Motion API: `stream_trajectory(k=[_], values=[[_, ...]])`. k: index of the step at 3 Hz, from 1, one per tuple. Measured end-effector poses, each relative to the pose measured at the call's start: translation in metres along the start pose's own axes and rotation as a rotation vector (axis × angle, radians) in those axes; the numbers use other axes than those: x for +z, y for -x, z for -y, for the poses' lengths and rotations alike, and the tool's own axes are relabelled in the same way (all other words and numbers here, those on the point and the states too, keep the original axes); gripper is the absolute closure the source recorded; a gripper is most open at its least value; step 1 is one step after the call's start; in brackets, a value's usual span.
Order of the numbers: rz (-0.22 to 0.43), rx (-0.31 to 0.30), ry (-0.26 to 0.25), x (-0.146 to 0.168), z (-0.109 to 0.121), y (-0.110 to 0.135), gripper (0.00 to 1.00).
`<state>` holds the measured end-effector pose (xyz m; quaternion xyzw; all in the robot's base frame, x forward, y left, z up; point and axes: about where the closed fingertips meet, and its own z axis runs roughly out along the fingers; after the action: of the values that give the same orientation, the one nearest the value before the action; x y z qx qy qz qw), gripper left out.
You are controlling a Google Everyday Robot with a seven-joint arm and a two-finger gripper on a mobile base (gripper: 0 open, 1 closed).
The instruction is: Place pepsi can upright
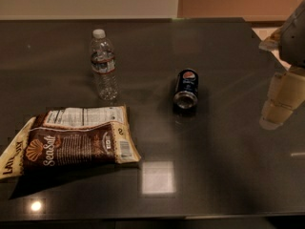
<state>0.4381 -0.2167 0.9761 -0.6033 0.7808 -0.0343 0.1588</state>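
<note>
The pepsi can point(186, 88) is dark blue with a round red-white-blue logo. It lies on its side near the middle of the dark table point(224, 166), with one silver end facing the camera. My gripper point(282, 99) is at the right edge of the view, well to the right of the can and apart from it. It is partly cut off by the frame edge and holds nothing that I can see.
A clear plastic water bottle point(104, 66) with a white cap stands upright left of the can. A brown and cream chip bag point(71, 144) lies flat at the front left. The table's far edge meets a pale wall.
</note>
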Motion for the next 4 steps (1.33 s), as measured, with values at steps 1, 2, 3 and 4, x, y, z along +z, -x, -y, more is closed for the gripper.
stream_trajectory(k=[1,2,3,4], values=[[0.000,0.000,0.000,0.000,0.000,0.000,0.00],[-0.016,0.023,0.010,0.003,0.008,0.004,0.00],[-0.029,0.051,0.026,0.011,0.019,0.009,0.00],[-0.032,0.135,0.057,0.025,0.036,0.019,0.00]])
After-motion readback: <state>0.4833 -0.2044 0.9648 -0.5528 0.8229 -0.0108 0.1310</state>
